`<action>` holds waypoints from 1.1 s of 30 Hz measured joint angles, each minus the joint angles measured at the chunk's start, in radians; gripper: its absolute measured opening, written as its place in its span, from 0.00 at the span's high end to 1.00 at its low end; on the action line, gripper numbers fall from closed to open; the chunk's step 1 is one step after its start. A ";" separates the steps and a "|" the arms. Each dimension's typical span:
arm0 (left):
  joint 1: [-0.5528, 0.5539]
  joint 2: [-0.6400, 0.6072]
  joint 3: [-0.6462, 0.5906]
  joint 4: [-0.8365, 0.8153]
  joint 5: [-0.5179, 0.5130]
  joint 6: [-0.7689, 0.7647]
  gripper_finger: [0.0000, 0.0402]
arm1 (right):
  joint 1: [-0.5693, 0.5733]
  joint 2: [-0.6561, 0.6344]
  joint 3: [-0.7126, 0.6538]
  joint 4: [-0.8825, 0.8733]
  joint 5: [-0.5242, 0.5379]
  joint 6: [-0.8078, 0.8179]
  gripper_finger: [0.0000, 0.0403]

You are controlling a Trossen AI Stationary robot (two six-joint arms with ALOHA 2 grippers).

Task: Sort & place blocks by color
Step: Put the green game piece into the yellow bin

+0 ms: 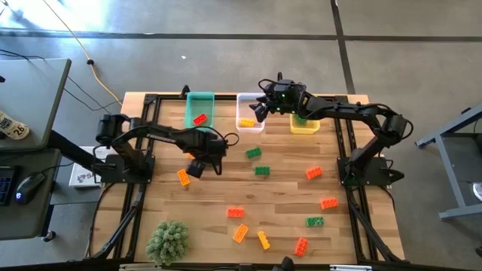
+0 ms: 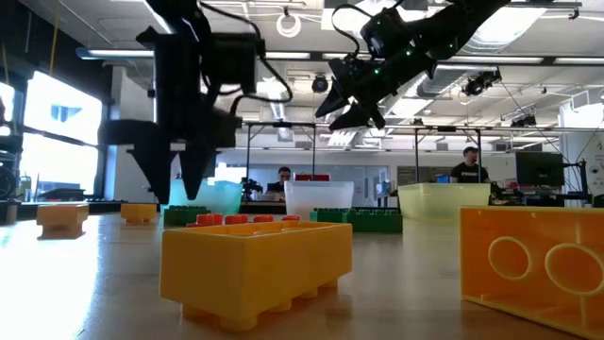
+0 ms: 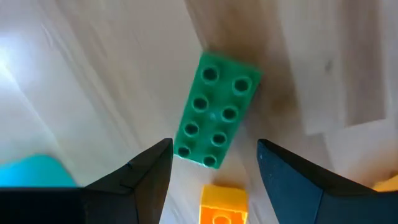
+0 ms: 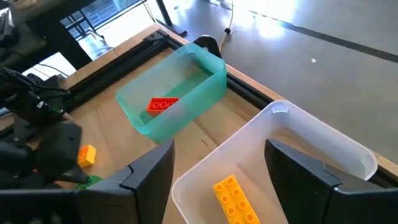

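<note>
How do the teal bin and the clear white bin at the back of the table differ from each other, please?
The teal bin is tinted blue-green, while the clear white bin is colourless and translucent. The teal bin holds a red block; the white bin holds a yellow block. The right tool hangs open over the white bin; nothing hangs over the teal bin. Both are open-topped rectangular bins standing side by side.

Bare wood (image 1: 286, 192) open mid-table, three bins (image 1: 250, 113) lining the far edge, right gripper (image 1: 261, 108) hanging over the clear bin, loose blocks (image 1: 261, 239) and a plant (image 1: 167, 241) crowding the near edge
</note>
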 joint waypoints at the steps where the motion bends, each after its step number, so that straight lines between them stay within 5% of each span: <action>1: 0.004 0.016 0.001 0.006 -0.011 0.003 0.45 | 0.003 0.000 0.000 -0.002 0.000 -0.001 0.41; 10: 0.038 0.093 0.002 0.029 -0.026 0.006 0.45 | 0.013 0.000 0.000 -0.011 -0.001 -0.001 0.41; 22: 0.037 0.086 0.000 0.069 -0.012 0.034 0.62 | 0.019 0.001 0.000 -0.027 -0.002 0.047 0.41; 33: 0.037 0.086 0.001 0.065 -0.012 0.017 0.59 | 0.033 0.001 0.000 -0.027 0.002 0.070 0.41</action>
